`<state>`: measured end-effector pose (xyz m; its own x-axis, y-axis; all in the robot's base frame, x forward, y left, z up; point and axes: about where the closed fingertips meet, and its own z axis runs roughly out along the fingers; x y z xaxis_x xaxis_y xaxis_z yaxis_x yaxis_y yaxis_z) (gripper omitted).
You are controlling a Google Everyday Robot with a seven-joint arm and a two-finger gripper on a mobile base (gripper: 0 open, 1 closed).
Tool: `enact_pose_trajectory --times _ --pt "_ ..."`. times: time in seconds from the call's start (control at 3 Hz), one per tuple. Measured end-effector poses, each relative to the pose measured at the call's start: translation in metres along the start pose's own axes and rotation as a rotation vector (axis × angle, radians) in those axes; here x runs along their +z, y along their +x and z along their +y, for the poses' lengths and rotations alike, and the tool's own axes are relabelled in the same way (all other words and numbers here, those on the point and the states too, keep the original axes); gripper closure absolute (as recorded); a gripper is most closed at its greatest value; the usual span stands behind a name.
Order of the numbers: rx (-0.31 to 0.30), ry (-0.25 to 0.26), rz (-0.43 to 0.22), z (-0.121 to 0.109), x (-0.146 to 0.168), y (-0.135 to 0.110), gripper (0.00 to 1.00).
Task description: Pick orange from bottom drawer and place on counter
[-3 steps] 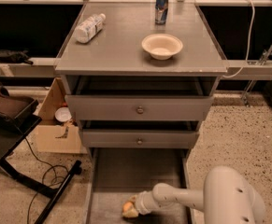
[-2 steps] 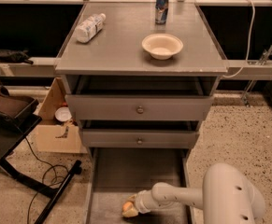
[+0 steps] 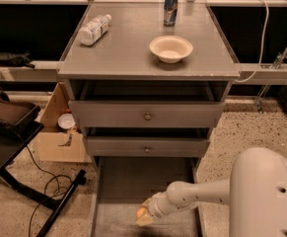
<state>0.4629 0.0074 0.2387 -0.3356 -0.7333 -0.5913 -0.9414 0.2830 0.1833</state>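
Honestly not much changed in the last second. The grey desk [image 3: 133, 53] looks the same, with the two upper drawers open a little. The white arm [image 3: 202, 194] reaches in from the lower right across the pulled-out bottom drawer [image 3: 118, 181]. Up top, the cream bowl [image 3: 171, 48], the plastic bottle [image 3: 94, 29] lying on its side and the can [image 3: 170, 7] haven't budged. The claw [image 3: 144, 216] is down inside the drawer near its front, clenched on the orange [image 3: 140, 212]. Both sit a touch higher and further right than before.
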Motion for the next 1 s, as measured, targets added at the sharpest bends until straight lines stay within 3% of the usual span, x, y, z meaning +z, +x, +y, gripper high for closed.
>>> enact_pose_trajectory --times 0.33,0.67,1.0 --pt "0.036 -0.113 0.106 0.058 -0.041 -0.024 1.0" --pt "0.066 -0.193 0.194 0.092 -0.093 -0.065 1.0" --pt "0.037 -0.121 0.217 0.051 -0.164 -0.134 1.0"
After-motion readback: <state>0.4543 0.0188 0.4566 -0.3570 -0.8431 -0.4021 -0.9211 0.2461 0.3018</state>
